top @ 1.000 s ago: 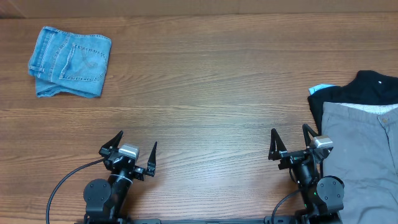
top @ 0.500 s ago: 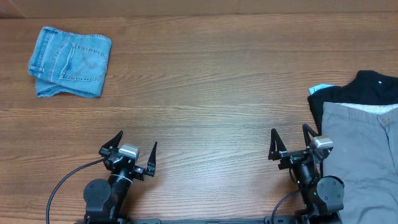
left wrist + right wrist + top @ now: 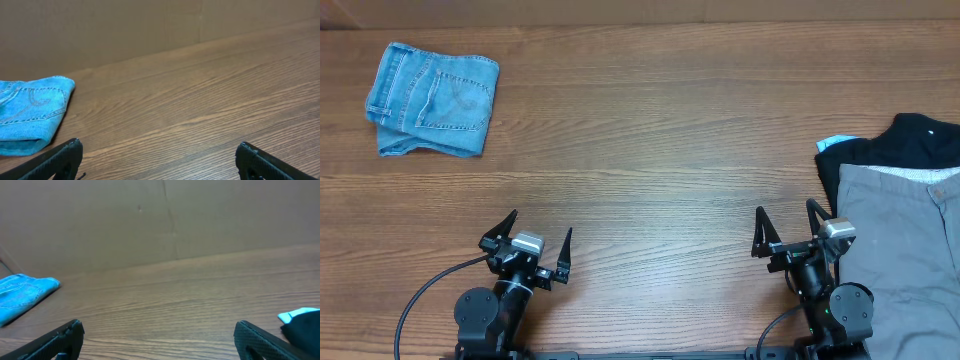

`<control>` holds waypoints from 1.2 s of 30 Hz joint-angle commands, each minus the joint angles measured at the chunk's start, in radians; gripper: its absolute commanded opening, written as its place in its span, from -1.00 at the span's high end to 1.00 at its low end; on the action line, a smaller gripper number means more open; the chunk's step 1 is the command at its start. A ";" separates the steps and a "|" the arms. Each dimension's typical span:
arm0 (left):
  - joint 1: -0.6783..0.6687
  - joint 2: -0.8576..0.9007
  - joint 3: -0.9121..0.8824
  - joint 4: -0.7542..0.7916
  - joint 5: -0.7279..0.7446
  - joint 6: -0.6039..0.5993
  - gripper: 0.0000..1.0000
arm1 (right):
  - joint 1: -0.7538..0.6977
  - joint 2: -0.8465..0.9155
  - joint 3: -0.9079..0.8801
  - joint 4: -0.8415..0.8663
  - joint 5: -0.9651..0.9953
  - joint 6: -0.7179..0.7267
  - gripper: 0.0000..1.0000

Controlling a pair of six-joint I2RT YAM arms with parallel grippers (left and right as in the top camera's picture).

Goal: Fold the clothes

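Overhead, the grey-olive shorts [image 3: 905, 260] lie at the near right edge of the surface [image 3: 670, 150], cut off by the frame, waistband seemingly overlapping a black garment [image 3: 920, 140]. The left pincer [image 3: 541, 223] and right pincer [image 3: 785, 208] gape wide, empty, the right one just left of the shorts. Folded denim [image 3: 432, 98] sits far left.

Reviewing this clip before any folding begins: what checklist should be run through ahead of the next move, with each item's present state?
1. Left gripper open and empty: ok.
2. Right gripper open and empty: ok.
3. Grey shorts fully in view: not ok, they run off the right edge.
4. Shorts lying clear of other clothes: not ok, their waistband overlaps the black garment.
5. Bare table in the middle for folding: ok.
6. Folded jeans out of the way at the far left: ok.
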 commanded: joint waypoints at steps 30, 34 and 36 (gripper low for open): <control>-0.007 0.937 1.056 -0.483 -0.013 -0.146 -1.00 | -0.003 0.640 0.832 -0.521 -0.234 0.121 -1.00; -0.007 1.134 1.305 -0.666 0.011 -0.147 -1.00 | -0.003 0.895 1.061 -0.739 -0.233 0.120 -1.00; -0.007 1.212 1.402 -0.747 0.010 -0.155 -1.00 | -0.003 1.027 1.173 -0.845 -0.234 0.121 -1.00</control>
